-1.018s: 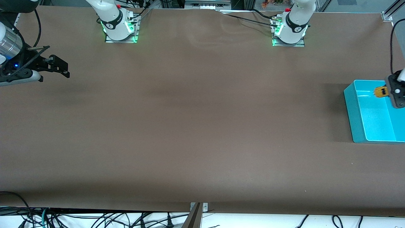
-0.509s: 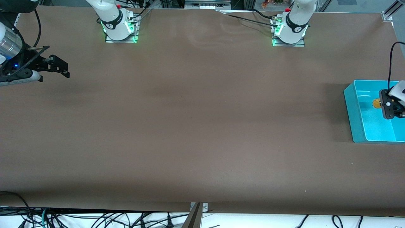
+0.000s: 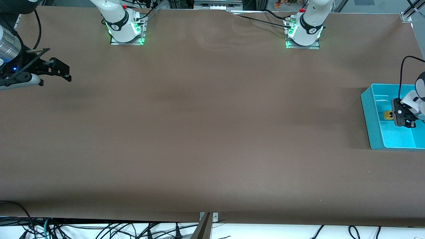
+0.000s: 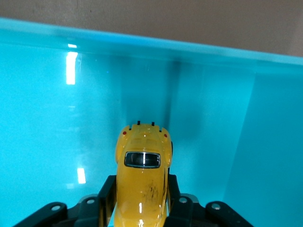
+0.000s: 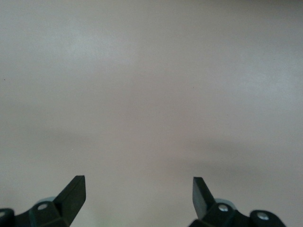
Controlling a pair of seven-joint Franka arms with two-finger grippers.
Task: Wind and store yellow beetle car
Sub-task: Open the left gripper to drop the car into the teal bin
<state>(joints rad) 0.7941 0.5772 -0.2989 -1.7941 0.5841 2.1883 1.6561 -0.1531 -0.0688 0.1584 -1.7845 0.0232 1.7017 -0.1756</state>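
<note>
The yellow beetle car [image 4: 142, 175] is clamped between the black fingers [image 4: 105, 194] of my left gripper [image 4: 140, 189]. In the front view the left gripper [image 3: 396, 116] is down inside the turquoise bin [image 3: 372, 119] at the left arm's end of the table, and a bit of the car [image 3: 387, 115] shows beside it. I cannot tell whether the car touches the bin floor. My right gripper [image 3: 61, 70] is open and empty, waiting over the bare table at the right arm's end; its view [image 5: 138, 189] shows only the table top.
The bin's walls [image 4: 142, 47] rise close around the car. The brown table [image 3: 206, 126] stretches between the two arms. The arm bases [image 3: 126, 28] stand along the table edge farthest from the front camera.
My left gripper has come down into the turquoise bin with the car, moving toward the front camera. The right arm has barely moved.
</note>
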